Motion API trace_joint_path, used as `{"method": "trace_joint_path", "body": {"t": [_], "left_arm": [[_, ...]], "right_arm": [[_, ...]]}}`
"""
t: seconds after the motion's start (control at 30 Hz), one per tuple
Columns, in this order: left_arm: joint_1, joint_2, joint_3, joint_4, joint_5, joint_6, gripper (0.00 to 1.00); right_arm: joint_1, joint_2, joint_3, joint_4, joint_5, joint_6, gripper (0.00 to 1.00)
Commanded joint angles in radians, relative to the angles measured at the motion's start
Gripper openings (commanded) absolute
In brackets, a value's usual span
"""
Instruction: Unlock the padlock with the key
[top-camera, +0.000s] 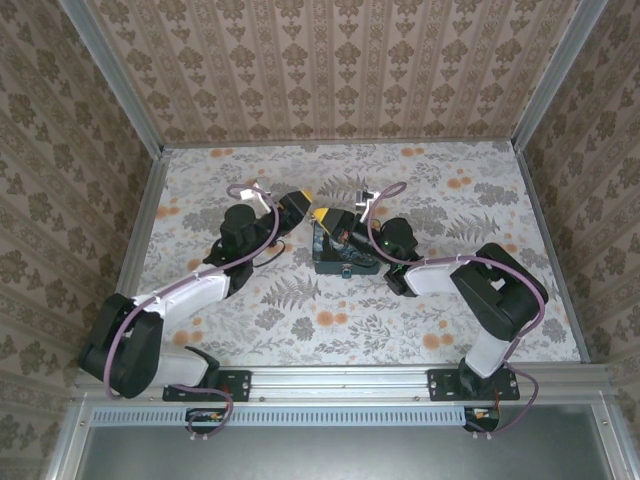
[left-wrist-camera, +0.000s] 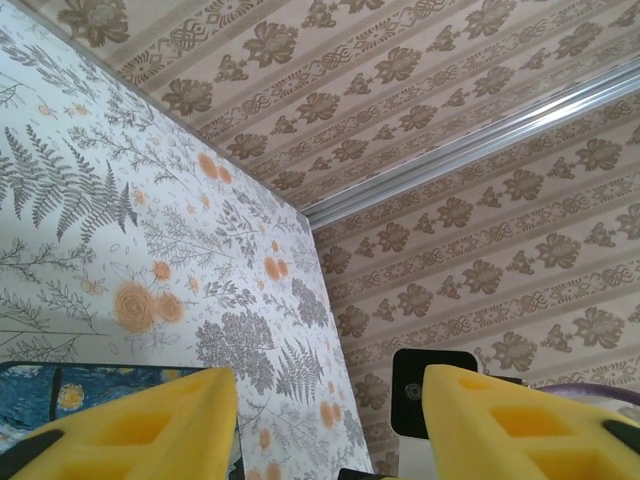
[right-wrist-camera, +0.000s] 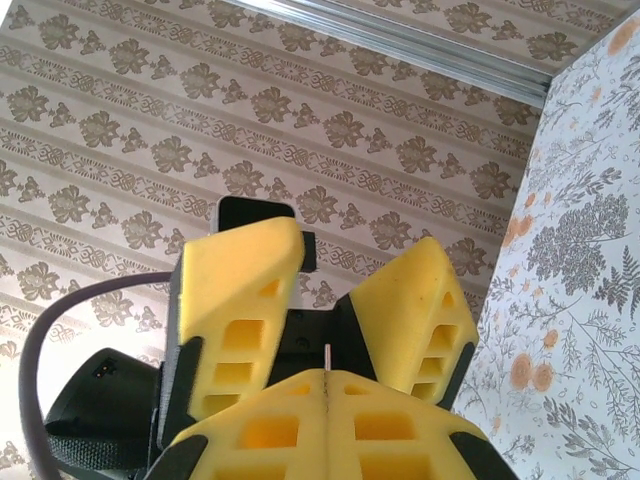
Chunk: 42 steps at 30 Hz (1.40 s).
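The right end effector (right-wrist-camera: 327, 390) was pinched together on the key (right-wrist-camera: 327, 357), a thin sliver poking toward the left end effector (left-wrist-camera: 328, 400), whose fingers stood apart. Both sat near 11 o'clock of the box (top-camera: 345, 255). The grip should be firm and the sliver square before insertion.

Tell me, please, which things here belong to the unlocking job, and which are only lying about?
For the job:
- key, a thin sliver pinched in the shut right gripper
- left gripper, open, facing it
- dark-blue painted box

Only lying about:
- floral table
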Motion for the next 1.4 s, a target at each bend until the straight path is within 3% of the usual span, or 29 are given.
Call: {"method": "trace_joint_path", "body": {"t": [0.0,0.43,0.63,0.77,0.87,0.97,1.07,1.37], "left_arm": [[-0.003,0.006,0.033,0.031,0.022,-0.004,0.51],[-0.023,0.020,0.037,0.036,0.018,0.000,0.29],[-0.029,0.020,0.031,0.039,0.012,0.002,0.15],[-0.029,0.023,0.036,0.038,0.013,0.005,0.00],[-0.029,0.023,0.041,0.037,0.017,0.006,0.00],[-0.029,0.015,0.045,0.037,0.017,0.004,0.00],[-0.031,-0.002,0.052,0.031,0.014,0.012,0.00],[-0.034,-0.033,0.077,0.008,0.006,0.039,0.00]], "right_arm": [[-0.005,-0.027,0.004,0.025,-0.028,-0.013,0.00],[-0.005,-0.022,0.006,0.024,-0.024,-0.012,0.00],[-0.005,-0.019,0.006,0.024,-0.024,-0.010,0.00],[-0.005,-0.018,0.004,0.024,-0.024,-0.009,0.00],[-0.008,-0.020,-0.004,0.025,-0.015,-0.004,0.00],[-0.015,-0.038,-0.033,0.025,0.007,-0.001,0.33],[-0.033,-0.074,-0.072,0.025,0.029,-0.007,0.44],[-0.044,-0.103,-0.070,0.025,0.047,-0.033,0.47]]}}
